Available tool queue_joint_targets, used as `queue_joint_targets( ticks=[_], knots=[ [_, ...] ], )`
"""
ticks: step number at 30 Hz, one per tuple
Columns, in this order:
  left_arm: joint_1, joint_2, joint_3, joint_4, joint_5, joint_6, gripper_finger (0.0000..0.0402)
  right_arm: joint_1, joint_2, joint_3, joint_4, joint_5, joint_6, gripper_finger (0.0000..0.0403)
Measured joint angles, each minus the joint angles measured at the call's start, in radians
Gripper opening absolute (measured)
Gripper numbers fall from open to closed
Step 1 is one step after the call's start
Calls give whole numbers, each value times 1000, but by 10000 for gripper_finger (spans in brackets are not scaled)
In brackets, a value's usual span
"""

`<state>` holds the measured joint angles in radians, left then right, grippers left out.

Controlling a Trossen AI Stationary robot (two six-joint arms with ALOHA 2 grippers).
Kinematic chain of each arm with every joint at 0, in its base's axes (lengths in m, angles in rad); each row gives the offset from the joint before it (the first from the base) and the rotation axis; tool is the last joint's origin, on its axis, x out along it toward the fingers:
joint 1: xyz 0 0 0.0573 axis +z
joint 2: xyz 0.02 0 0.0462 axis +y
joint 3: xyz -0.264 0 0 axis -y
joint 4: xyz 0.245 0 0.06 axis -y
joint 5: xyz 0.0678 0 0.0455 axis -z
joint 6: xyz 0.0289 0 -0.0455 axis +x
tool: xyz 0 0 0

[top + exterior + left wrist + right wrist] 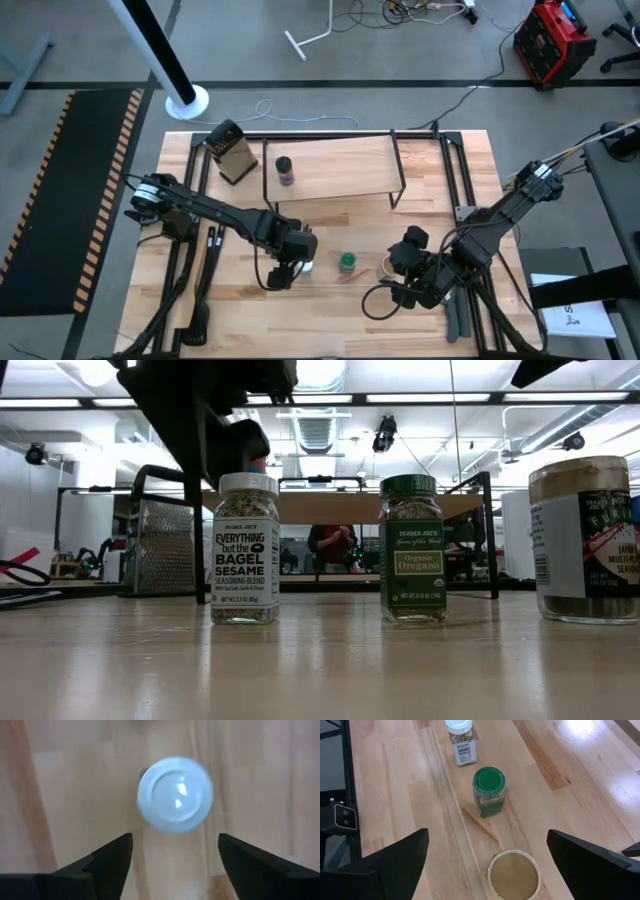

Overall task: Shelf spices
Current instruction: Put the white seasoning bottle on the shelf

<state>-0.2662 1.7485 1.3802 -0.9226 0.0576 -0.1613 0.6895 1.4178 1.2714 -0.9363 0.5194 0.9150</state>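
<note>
The white-lidded jar (307, 266) stands upright on the table; in the left wrist view its lid (175, 795) shows from above. My left gripper (172, 862) hovers over it, open, fingers pointing down, touching nothing. The green-lidded jar (347, 263) and the wider tan jar (388, 268) stand to its right. My right gripper (487, 840) is open beside the tan jar (514, 875), which shows between its fingers, untouched. The dark-lidded jar (285, 170) stands on the shelf's wooden top board (340, 160).
A boxy metal grater (232, 152) stands at the shelf's left end, near the table's far edge. In the low view the three jars stand in a row (246, 550), (412, 550), (585, 540), with the shelf (330, 505) behind them. A person shows far off in the room.
</note>
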Motion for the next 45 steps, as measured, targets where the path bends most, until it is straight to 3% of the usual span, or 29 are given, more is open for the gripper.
queue_joint_targets(
  ticks=[10,18,24,35,45],
  knots=[
    [-8,65,14,71,12,23,336,0,0,0,6,0,0,385],
    [-8,173,108,48,4,70,342,0,0,0,7,-1,-3,385],
    [-8,240,165,14,3,74,325,2,0,-1,8,-2,0,385],
    [-7,274,156,21,-9,74,278,5,0,-16,11,-2,5,385],
    [-5,274,147,25,-75,134,195,5,0,-21,34,-1,1,385]
  ],
)
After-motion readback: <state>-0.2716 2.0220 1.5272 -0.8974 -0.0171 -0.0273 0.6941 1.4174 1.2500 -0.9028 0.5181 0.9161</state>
